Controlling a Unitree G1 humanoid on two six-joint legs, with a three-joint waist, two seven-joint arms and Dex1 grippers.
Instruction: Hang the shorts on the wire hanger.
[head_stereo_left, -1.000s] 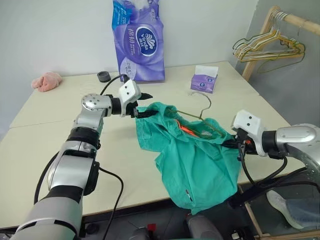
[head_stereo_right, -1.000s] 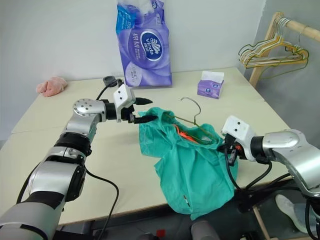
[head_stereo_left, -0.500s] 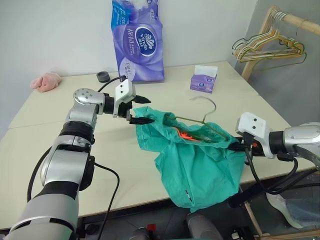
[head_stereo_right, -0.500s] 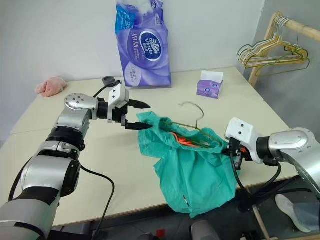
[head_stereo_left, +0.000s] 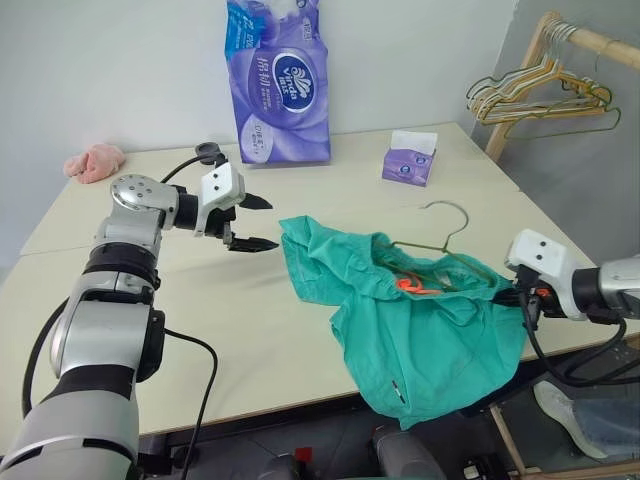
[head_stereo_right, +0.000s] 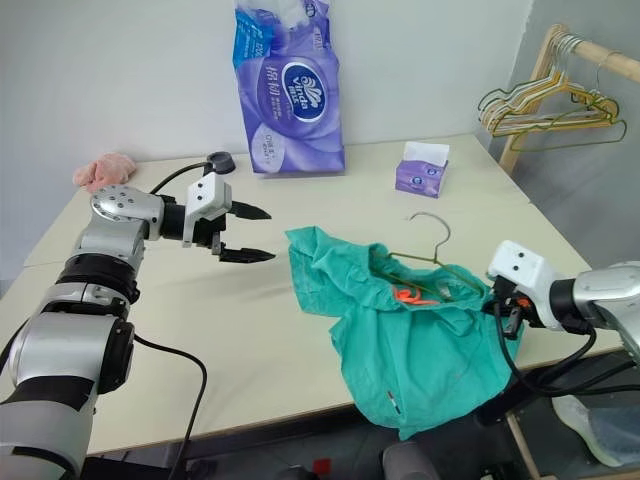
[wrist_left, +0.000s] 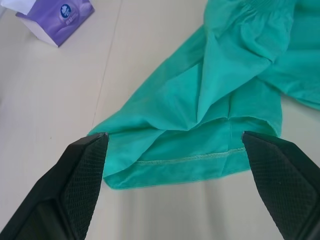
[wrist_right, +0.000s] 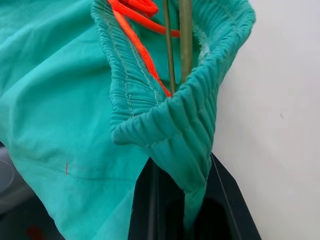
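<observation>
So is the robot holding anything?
Yes. The right tool pinches the shorts by the waistband. The left tool is open, holding nothing.

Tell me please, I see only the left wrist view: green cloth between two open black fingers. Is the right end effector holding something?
Observer: Yes. The right end effector is shut on the waistband of the shorts, with the hanger's wire beside it.
Operator: Where is the hanger's hook?
Observer: It sticks out of the waist, towards the tissue box.
Operator: Do the shorts lie fully on the table?
Observer: No. Their lower part hangs over the near edge.
</observation>
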